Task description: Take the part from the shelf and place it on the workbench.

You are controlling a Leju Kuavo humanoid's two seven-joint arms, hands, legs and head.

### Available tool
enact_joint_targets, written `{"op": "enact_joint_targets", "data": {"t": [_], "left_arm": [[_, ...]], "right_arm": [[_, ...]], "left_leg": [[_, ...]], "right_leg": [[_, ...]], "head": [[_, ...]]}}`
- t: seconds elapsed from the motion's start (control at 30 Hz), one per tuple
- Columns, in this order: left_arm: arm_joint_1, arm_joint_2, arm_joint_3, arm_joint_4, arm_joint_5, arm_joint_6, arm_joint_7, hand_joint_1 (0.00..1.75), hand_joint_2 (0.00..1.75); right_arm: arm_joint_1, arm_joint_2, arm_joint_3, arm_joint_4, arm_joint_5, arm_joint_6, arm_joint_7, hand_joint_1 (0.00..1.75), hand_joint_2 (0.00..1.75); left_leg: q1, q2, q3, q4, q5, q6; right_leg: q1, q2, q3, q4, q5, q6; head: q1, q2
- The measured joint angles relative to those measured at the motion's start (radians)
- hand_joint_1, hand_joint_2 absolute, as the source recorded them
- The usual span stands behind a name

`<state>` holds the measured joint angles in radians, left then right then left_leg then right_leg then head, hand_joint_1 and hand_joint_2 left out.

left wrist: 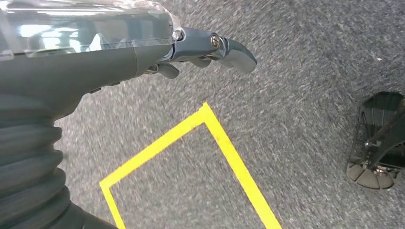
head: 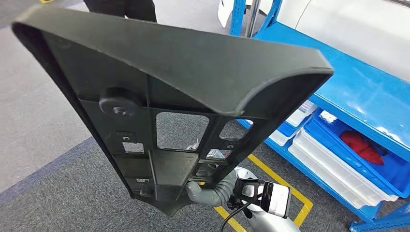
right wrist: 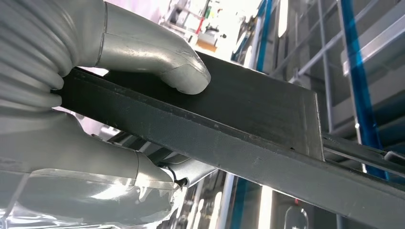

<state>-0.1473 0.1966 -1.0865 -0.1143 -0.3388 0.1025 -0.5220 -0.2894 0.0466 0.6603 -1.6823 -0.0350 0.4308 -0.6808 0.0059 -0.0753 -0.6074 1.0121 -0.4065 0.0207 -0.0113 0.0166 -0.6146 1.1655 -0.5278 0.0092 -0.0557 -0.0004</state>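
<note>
Black moulded plastic part, long flat panel w/ cut-out windows and a round boss point(head: 159, 92), takes up most of head view: held up close to cam, long axis running from the narrow end low near the right hand point(head: 212, 191) up and away to the wide flared end top-left. Right hand grasps the narrow lower end, thumb curled round the edge; grey ribbed wrist cover and a small white cam module point(head: 275, 199) just beside it. So part is off the shelf, in the air, not yet set down. Blue metal shelf unit point(head: 358, 92) to the right w/ white plastic trays point(head: 333, 169) and a blue bin holding sth red; workbench can't be picked out, prob outside frame. Person's dark legs cut off at top edge. Left wrist view: left hand point(left wrist: 210, 47) hangs over grey carpet w/ yellow floor tape point(left wrist: 210, 129), fingers loose and apart, holding nothing; well apart from part, so right arm does the placing. Right wrist view: right hand's thumb point(right wrist: 157, 52) presses on the part's flat face, fingers point(right wrist: 143, 167) under it, clamped on the bar-like edge; fingertips hidden behind part, background blown out, blurry.
</note>
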Motion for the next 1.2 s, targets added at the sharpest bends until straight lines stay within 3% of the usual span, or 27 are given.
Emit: {"op": "enact_joint_targets", "data": {"t": [0.07, 0.13, 0.2, 0.27, 0.33, 0.4, 0.43, 0.5, 0.57, 0.63, 0.7, 0.77, 0.87, 0.9, 0.93, 0.97, 1.0, 1.07, 1.13, 1.2], "left_arm": [[-0.002, -0.004, -0.003, 0.0, 0.0, -0.001, 0.001, 0.0, 1.75], [-0.002, -0.007, -0.005, 0.0, 0.0, -0.002, 0.003, 0.0, 1.75], [0.003, -0.008, -0.005, 0.0, 0.0, -0.002, 0.002, 0.0, 1.75], [0.003, -0.01, -0.005, 0.0, 0.0, -0.002, 0.001, 0.0, 1.75], [-0.001, -0.011, -0.005, 0.0, 0.0, -0.002, 0.001, 0.0, 1.75], [-0.001, -0.013, -0.005, 0.0, 0.0, -0.002, 0.002, 0.0, 1.75], [0.001, -0.014, -0.005, 0.0, 0.0, -0.001, 0.002, 0.0, 1.75], [0.004, -0.014, -0.006, 0.0, 0.0, 0.003, 0.006, 0.0, 1.75], [0.002, -0.015, -0.006, 0.0, 0.0, 0.011, 0.014, 0.0, 1.75], [0.001, -0.017, -0.008, 0.0, 0.0, 0.017, 0.023, 0.0, 1.75], [0.005, -0.018, -0.012, 0.0, 0.0, 0.019, 0.028, 0.0, 1.75], [0.006, -0.018, -0.018, 0.0, 0.0, 0.018, 0.031, 0.0, 1.75], [0.002, -0.019, -0.024, 0.0, 0.0, 0.018, 0.034, 0.0, 1.75], [0.002, -0.019, -0.026, 0.0, 0.0, 0.018, 0.034, 0.0, 1.75], [0.003, -0.02, -0.027, 0.0, 0.0, 0.017, 0.035, 0.0, 1.75], [0.004, -0.02, -0.028, 0.0, 0.0, 0.017, 0.035, 0.0, 1.75], [0.004, -0.021, -0.029, 0.0, 0.0, 0.016, 0.035, 0.0, 1.75], [0.003, -0.024, -0.03, 0.0, 0.0, 0.015, 0.035, 0.0, 1.75], [0.002, -0.027, -0.033, 0.0, 0.0, 0.016, 0.036, 0.0, 1.75], [0.005, -0.028, -0.037, 0.0, 0.0, 0.018, 0.037, 0.0, 1.75]], "right_arm": [[0.0, 0.0, 0.0, 0.0, 0.0, 0.002, 0.0, 1.75, 1.75], [-0.001, 0.001, 0.0, 0.001, -0.002, 0.005, 0.0, 1.75, 1.75], [-0.002, 0.002, 0.0, 0.002, -0.004, 0.012, 0.0, 1.75, 1.75], [-0.003, 0.005, 0.0, 0.003, -0.007, 0.018, 0.0, 1.75, 1.75], [-0.003, 0.007, 0.0, 0.004, -0.01, 0.019, 0.0, 1.75, 1.75], [-0.001, 0.007, 0.0, 0.007, -0.01, 0.019, 0.0, 1.75, 1.75], [-0.001, 0.007, 0.0, 0.009, -0.011, 0.019, 0.0, 1.75, 1.75], [0.0, 0.007, 0.0, 0.011, -0.013, 0.02, 0.0, 1.75, 1.75], [0.0, 0.007, 0.0, 0.011, -0.015, 0.02, 0.0, 1.75, 1.75], [0.002, 0.007, 0.001, 0.011, -0.015, 0.02, 0.001, 1.75, 1.75], [0.004, 0.007, 0.001, 0.011, -0.016, 0.018, 0.001, 1.75, 1.75], [0.006, 0.007, 0.001, 0.012, -0.016, 0.018, 0.001, 1.75, 1.75], [0.014, 0.006, 0.001, 0.016, -0.017, 0.017, 0.0, 1.75, 1.75], [0.019, 0.005, 0.001, 0.018, -0.017, 0.017, 0.0, 1.75, 1.75], [0.023, 0.004, 0.001, 0.021, -0.017, 0.017, 0.0, 1.75, 1.75], [0.026, 0.002, 0.001, 0.023, -0.017, 0.018, 0.0, 1.75, 1.75], [0.027, 0.002, 0.001, 0.025, -0.018, 0.018, 0.0, 1.75, 1.75], [0.028, 0.001, 0.001, 0.026, -0.019, 0.019, 0.0, 1.75, 1.75], [0.031, 0.001, 0.001, 0.027, -0.019, 0.02, 0.0, 1.75, 1.75], [0.035, 0.001, 0.001, 0.028, -0.019, 0.022, 0.0, 1.75, 1.75]], "left_leg": [[0.001, -0.024, -0.005, 0.004, 0.002, -0.007], [0.006, -0.045, -0.013, 0.002, 0.008, -0.021], [0.009, -0.056, -0.018, 0.0, 0.011, -0.033], [0.006, -0.012, -0.04, 0.043, -0.016, -0.04], [0.006, 0.046, -0.095, 0.163, -0.08, -0.045], [0.01, 0.064, -0.143, 0.267, -0.117, -0.052], [0.012, 0.067, -0.142, 0.272, -0.111, -0.054], [0.015, 0.084, -0.08, 0.167, -0.058, -0.056], [0.011, 0.121, -0.011, 0.044, -0.021, -0.046], [0.004, 0.134, 0.006, 0.008, -0.018, -0.03], [0.003, 0.115, 0.004, 0.004, -0.014, -0.018], [0.006, 0.095, 0.006, -0.002, -0.01, -0.006], [0.004, 0.061, 0.005, -0.006, -0.005, 0.005], [0.002, 0.048, 0.004, -0.006, -0.004, 0.006], [0.0, 0.034, 0.004, -0.005, -0.004, 0.007], [-0.001, 0.02, 0.004, -0.003, -0.004, 0.007], [-0.002, 0.006, 0.004, -0.002, -0.004, 0.007], [-0.003, -0.02, 0.001, 0.003, -0.003, 0.004], [0.001, -0.043, -0.007, 0.004, 0.0, -0.006], [0.004, -0.064, -0.012, -0.001, 0.006, -0.021]], "right_leg": [[-0.001, 0.052, 0.048, -0.115, 0.048, -0.007], [0.0, 0.076, 0.058, -0.146, 0.053, -0.009], [0.0, 0.052, 0.062, -0.157, 0.059, -0.014], [-0.003, 0.022, 0.071, -0.173, 0.067, -0.024], [0.0, -0.009, 0.075, -0.179, 0.068, -0.03], [0.003, -0.04, 0.074, -0.177, 0.066, -0.031], [0.004, -0.053, 0.073, -0.175, 0.064, -0.03], [0.005, -0.079, 0.075, -0.17, 0.058, -0.026], [0.008, -0.1, 0.078, -0.166, 0.051, -0.018], [0.013, -0.116, 0.08, -0.163, 0.047, -0.007], [0.014, -0.129, 0.083, -0.163, 0.043, 0.004], [0.008, -0.103, 0.074, -0.134, 0.017, 0.014], [0.004, -0.035, -0.012, 0.047, -0.075, 0.017], [0.005, -0.028, -0.042, 0.104, -0.091, 0.016], [0.005, -0.024, -0.059, 0.13, -0.089, 0.014], [0.005, -0.022, -0.057, 0.117, -0.067, 0.011], [0.005, -0.015, -0.036, 0.064, -0.029, 0.006], [0.004, 0.035, 0.024, -0.076, 0.037, -0.003], [0.005, 0.073, 0.052, -0.145, 0.057, -0.007], [0.005, 0.059, 0.055, -0.155, 0.06, -0.012]], "head": [[0.0, 0.0], [0.0, 0.0], [0.0, 0.0], [0.0, 0.0], [0.0, 0.0], [0.0, 0.0], [0.0, 0.0], [0.0, 0.0], [0.0, 0.0], [0.0, 0.0], [0.0, 0.0], [0.0, 0.0], [0.0, 0.0], [0.0, 0.0], [0.0, 0.0], [0.0, 0.0], [0.0, 0.0], [0.0, 0.0], [0.0, 0.0], [0.0, 0.0]]}}
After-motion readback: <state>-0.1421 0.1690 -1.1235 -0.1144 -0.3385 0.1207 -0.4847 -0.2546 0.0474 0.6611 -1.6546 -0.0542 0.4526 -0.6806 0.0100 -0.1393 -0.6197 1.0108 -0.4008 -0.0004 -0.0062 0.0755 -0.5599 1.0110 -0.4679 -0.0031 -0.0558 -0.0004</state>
